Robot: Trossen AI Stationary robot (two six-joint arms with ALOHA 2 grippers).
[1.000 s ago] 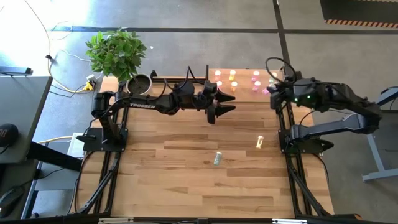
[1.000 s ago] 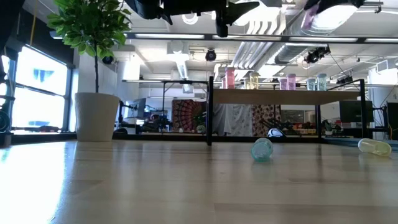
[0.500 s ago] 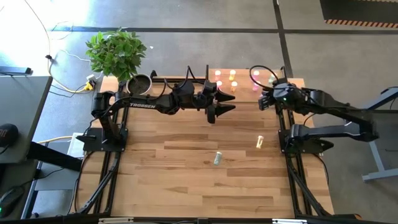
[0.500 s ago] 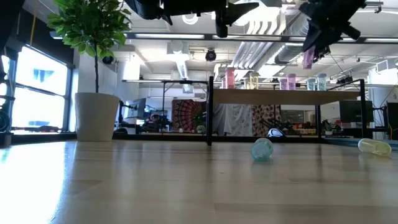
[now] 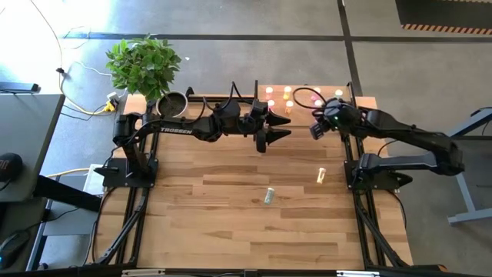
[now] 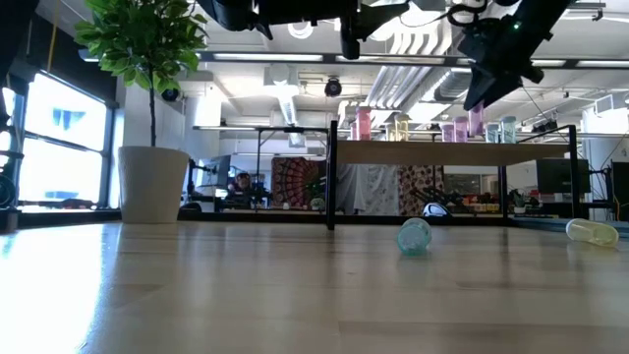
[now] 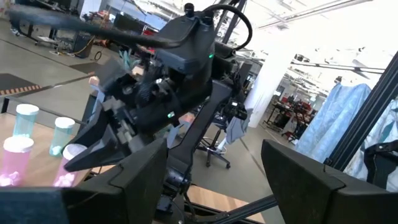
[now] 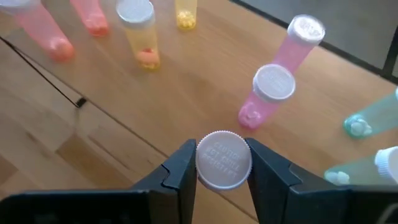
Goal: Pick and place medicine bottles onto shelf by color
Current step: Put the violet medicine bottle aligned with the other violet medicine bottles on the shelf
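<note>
Shelf (image 8: 186, 87): upright bottles | right gripper (image 8: 222, 163) jaws clamp white-capped bottle (image 8: 223, 160) | left gripper (image 5: 278, 127) jaws apart

Legible text: "TROSSEN" in white capitals on the left arm (image 5: 175, 130), high view. The white bottle cap (image 8: 223, 160) between the right tool's fingers carries embossed lettering, too faint to read. Nothing else legible.

A: Bottle count?
B: Two lying bottles (image 5: 269, 196) on table (image 5: 215, 223), one held bottle (image 8: 224, 160), at least eight upright on shelf (image 8: 199, 74).
A: Rest?
B: Two arms (image 5: 192, 129), one plant (image 5: 144, 65).
</note>
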